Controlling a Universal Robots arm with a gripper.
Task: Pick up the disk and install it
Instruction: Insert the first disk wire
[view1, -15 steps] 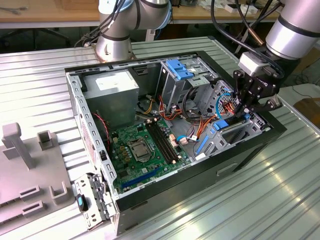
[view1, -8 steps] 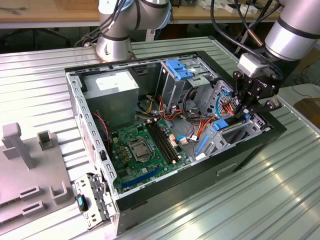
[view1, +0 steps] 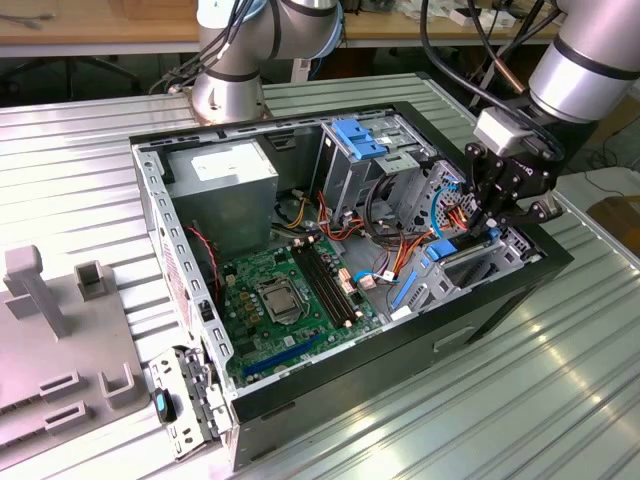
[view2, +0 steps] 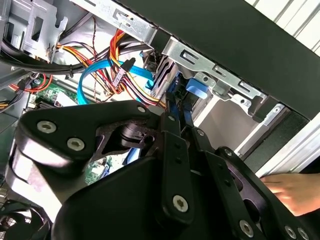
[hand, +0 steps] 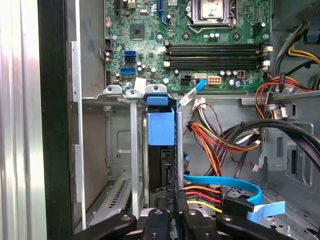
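The disk stands on edge in a narrow metal bay at the front of the open computer case; its bright blue carrier faces the motherboard. My gripper sits at the disk's other end, its black fingers pressed close on the thin edge. In the second wrist view the gripper has its fingers together on a blue strip of the disk just before the bay's metal rails. In the exterior view the gripper hangs over the case's front right corner.
Orange, red, yellow and blue cables crowd the space beside the bay. A fixed blue bracket tops the grey drive cage. The motherboard and power supply fill the case. A person's hand rests outside the case wall.
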